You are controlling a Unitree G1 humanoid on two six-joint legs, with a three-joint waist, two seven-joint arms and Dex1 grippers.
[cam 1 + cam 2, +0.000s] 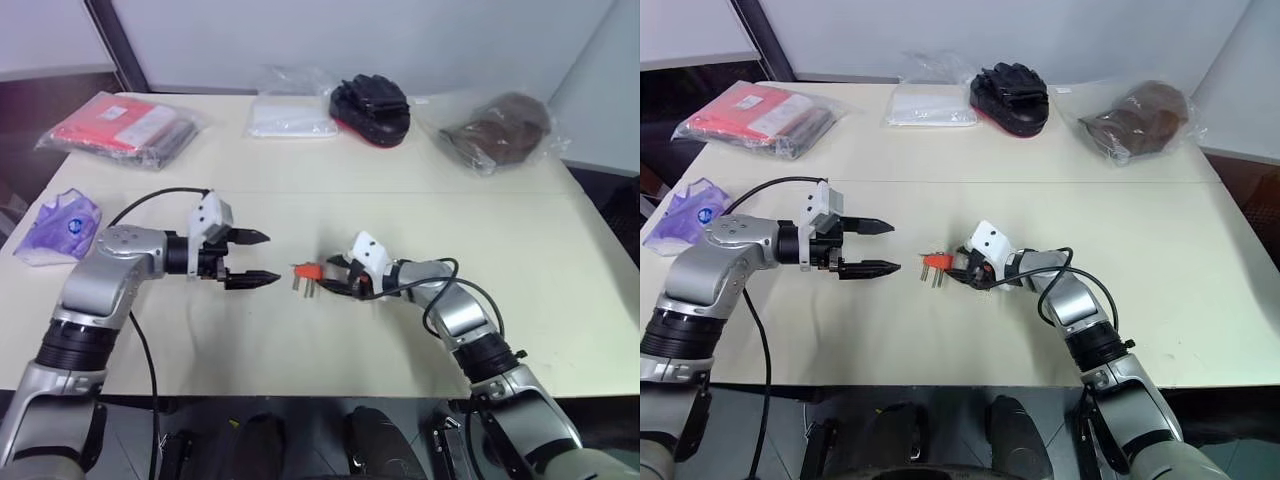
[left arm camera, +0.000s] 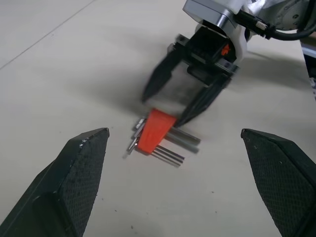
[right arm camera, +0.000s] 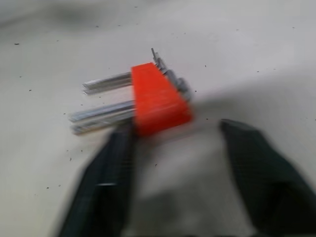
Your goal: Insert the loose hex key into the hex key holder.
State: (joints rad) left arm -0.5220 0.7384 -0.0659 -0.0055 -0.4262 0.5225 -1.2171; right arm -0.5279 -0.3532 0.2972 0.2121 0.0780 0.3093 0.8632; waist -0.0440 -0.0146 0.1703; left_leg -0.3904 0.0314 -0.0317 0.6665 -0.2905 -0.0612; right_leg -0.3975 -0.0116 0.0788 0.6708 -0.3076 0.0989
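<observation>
The hex key holder (image 1: 308, 271) is a small orange block lying on the pale table, with several thin grey keys (image 3: 101, 111) sticking out of it. I cannot tell the loose hex key apart from those keys. My right gripper (image 3: 176, 127) sits low just to the right of the holder, its fingers apart and nothing between them. One black finger (image 2: 200, 101) reaches the holder's edge. My left gripper (image 1: 272, 258) hovers a short way to the holder's left, pointing at it, wide open and empty.
Along the table's far side lie a red packet (image 1: 120, 125), a clear bag (image 1: 290, 115), a black and red object (image 1: 372, 108) and a bagged brown item (image 1: 500, 130). A purple packet (image 1: 60, 225) lies at the left edge.
</observation>
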